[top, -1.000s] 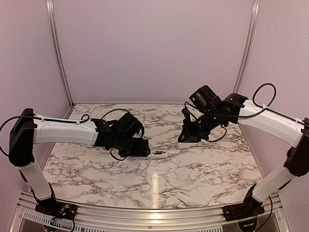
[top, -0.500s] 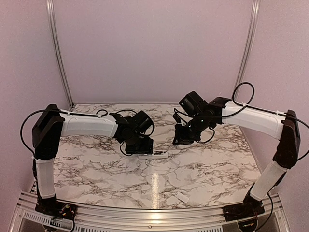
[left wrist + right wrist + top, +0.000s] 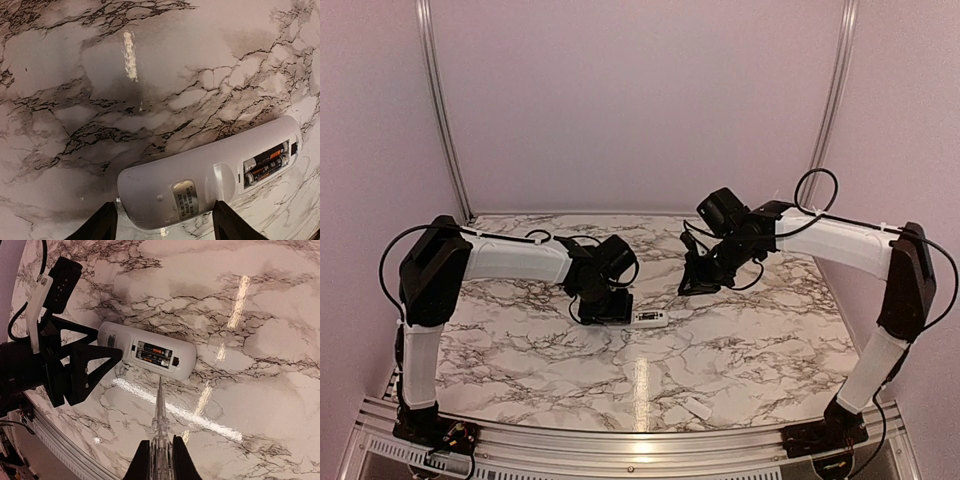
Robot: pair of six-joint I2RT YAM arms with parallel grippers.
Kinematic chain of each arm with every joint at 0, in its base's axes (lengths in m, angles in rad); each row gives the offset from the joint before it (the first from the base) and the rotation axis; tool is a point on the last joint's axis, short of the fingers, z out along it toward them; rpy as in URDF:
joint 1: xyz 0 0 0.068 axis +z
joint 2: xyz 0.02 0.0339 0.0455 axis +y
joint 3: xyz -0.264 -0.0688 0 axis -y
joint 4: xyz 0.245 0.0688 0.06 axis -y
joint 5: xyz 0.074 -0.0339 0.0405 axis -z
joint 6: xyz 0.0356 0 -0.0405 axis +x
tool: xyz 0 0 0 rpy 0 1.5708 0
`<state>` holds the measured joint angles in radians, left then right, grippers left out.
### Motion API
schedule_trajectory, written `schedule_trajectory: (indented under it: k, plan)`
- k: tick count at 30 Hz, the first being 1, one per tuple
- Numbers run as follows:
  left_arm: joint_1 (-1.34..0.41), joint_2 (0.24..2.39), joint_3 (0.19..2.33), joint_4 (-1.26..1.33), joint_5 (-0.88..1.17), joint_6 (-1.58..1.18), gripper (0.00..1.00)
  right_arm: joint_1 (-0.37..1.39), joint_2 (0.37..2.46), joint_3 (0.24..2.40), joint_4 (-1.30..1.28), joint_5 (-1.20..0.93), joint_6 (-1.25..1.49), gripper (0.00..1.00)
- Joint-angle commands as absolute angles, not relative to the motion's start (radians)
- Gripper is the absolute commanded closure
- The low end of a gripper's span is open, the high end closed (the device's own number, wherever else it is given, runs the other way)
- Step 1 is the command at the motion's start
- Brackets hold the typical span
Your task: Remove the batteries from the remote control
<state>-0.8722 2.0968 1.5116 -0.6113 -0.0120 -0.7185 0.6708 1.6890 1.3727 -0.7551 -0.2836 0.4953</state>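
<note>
Currently the remote control (image 3: pixel 210 175) lies back-up on the worktop (image 3: pixel 75 75), its compartment uncovered with 2 batteries (image 3: pixel 266 162) seated inside. The left gripper (image 3: pixel 162 222) stands apart, straddling the opposite end. The right gripper (image 3: pixel 161 455) is clamped on a silvery tool (image 3: pixel 159 410), whose tip is just beside the compartment.

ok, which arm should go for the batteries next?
Right. The right gripper holds the thin tool, tip aimed at the batteries in the remote control's open compartment. The left gripper straddles its other end, better suited to steadying.
</note>
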Motion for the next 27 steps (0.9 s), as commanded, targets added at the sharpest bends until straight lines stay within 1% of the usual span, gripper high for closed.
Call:
schedule_trajectory:
  k: [1, 7, 15, 27]
  plan:
    - [-0.873, 2.123, 1.553, -0.627, -0.003, -0.716, 0.32, 0.667, 1.747, 1.423, -0.742, -0.307, 0.469, 1.00]
    - [-0.873, 2.144, 1.561, -0.626, -0.003, -0.717, 0.33, 0.667, 1.781, 1.453, -0.751, -0.307, 0.458, 1.00]
    - [-0.873, 2.150, 1.556, -0.627, 0.030, -0.707, 0.38, 0.667, 1.811, 1.460, -0.761, -0.305, 0.463, 1.00]
    - [-0.873, 2.151, 1.548, -0.627, 0.034, -0.700, 0.39, 0.667, 1.837, 1.463, -0.765, -0.290, 0.483, 1.00]
